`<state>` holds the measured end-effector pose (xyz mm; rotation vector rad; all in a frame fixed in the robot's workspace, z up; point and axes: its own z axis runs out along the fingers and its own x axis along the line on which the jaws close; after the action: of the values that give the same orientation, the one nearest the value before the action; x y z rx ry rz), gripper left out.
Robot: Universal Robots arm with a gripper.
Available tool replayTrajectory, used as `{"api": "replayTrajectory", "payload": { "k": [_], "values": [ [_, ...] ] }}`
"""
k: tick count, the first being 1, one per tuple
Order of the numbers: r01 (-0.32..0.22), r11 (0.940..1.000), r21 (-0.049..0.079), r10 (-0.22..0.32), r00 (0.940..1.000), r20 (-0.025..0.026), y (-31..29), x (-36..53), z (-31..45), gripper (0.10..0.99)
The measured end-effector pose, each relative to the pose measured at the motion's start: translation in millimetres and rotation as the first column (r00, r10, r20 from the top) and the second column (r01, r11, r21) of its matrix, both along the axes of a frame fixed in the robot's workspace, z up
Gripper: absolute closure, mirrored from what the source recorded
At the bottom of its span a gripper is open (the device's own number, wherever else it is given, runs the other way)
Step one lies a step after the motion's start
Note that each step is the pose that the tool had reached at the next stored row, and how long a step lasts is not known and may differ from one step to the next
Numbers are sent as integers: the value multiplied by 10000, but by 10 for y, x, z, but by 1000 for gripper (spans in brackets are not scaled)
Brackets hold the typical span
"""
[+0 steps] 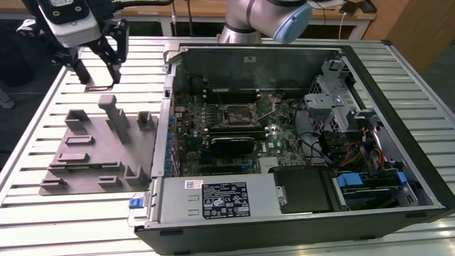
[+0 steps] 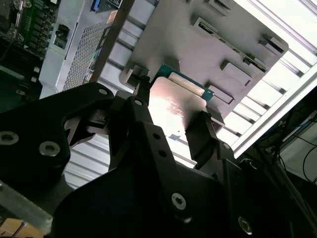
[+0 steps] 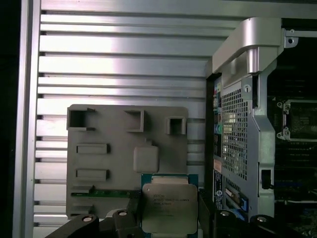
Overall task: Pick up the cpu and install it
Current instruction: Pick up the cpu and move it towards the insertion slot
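Both cpu [image 3: 167, 208] side edges are pinched by the claw [image 1: 98, 83], above the tray [image 3: 119, 163].

My end effector [image 1: 98, 84] hangs at the exterior view's left with its fingers pointing down and the pale wrist housing above them. In both wrist views my two dark fingers [image 2: 200, 136] press on opposite edges of the cpu [image 3: 167, 208], held flat between them. My silver arm [image 1: 245, 21], with its blue joint cap, rises farther back
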<state>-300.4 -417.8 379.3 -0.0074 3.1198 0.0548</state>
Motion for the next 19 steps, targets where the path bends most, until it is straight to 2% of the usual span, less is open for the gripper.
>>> {"api": "replayTrajectory", "payload": {
  "k": [19],
  "values": [
    [0, 10000, -1, 0, 10000, -1, 0, 394, 0, 545]
  ]
}}
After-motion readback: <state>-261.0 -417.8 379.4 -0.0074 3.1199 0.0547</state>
